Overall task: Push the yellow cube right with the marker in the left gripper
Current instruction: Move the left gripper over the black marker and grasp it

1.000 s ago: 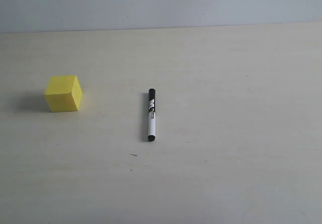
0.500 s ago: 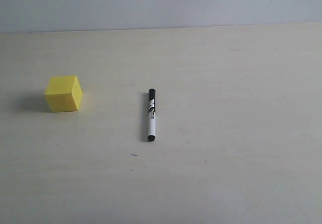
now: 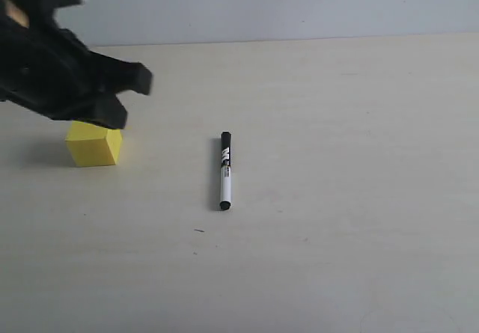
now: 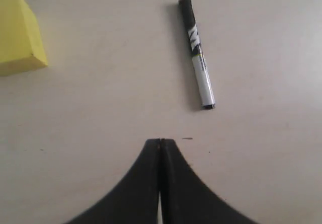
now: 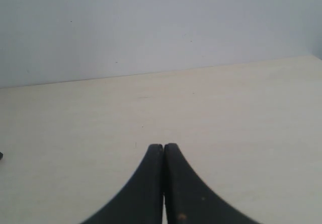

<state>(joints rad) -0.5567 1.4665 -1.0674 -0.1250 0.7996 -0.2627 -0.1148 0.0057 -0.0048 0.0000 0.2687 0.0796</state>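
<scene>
Marker [image 3: 225, 170]: lying loose on tabletop [image 3: 352, 138], well right of yellow cube [image 3: 93, 146], not gripped.
Left gripper [image 4: 160, 143]: jaws pressed together, empty, near cube.
Right gripper [image 5: 163, 146]: closed, empty.
Risk: low arm may bump cube; jaws landing off-centre could roll marker away.

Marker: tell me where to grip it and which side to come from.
Grip the marker on its white barrel near mid-length, coming straight down from above, closing across its width. It lies flat on the table with room on both long sides. The left gripper is shut; open it first.
</scene>
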